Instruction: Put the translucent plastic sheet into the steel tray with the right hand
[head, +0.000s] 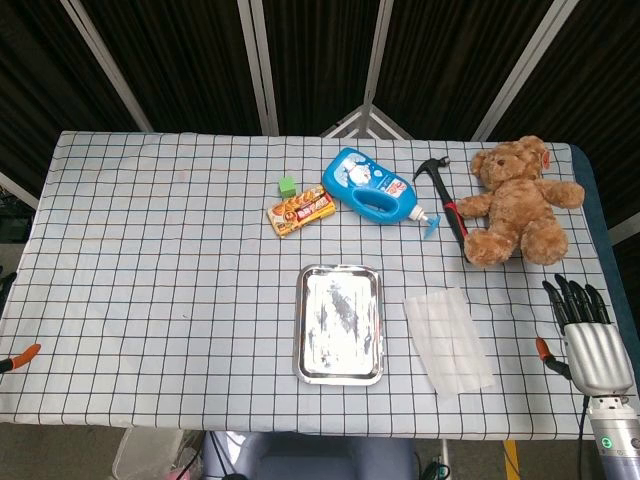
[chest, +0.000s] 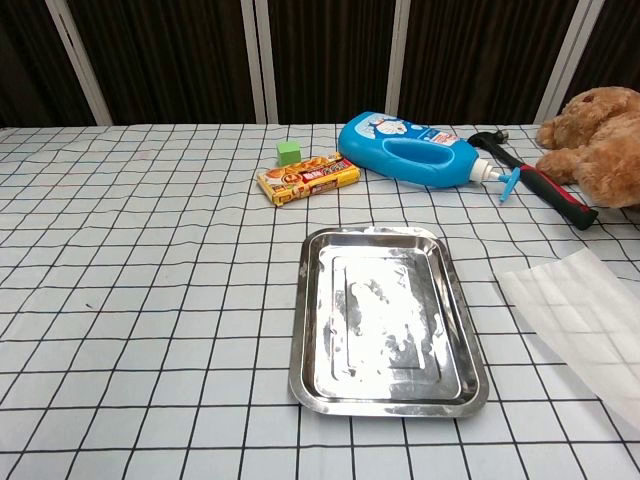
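Note:
The steel tray (head: 301, 330) lies empty at the table's near middle, also seen in the chest view (chest: 298, 330). The translucent plastic sheet (head: 448, 338) lies flat on the checked cloth just right of the tray, apart from it; the chest view cuts it off at the right edge (chest: 590, 315). My right hand (head: 590, 345) hovers at the table's right edge, right of the sheet, fingers spread and stretched out, holding nothing. Only an orange tip of my left hand (head: 20, 357) peeks in at the far left edge.
Behind the tray lie a snack box (head: 300, 210), a green cube (head: 287, 185) and a blue bottle (head: 375, 186). A hammer (head: 447, 200) and a teddy bear (head: 520, 203) sit at the back right, beyond the sheet and my right hand.

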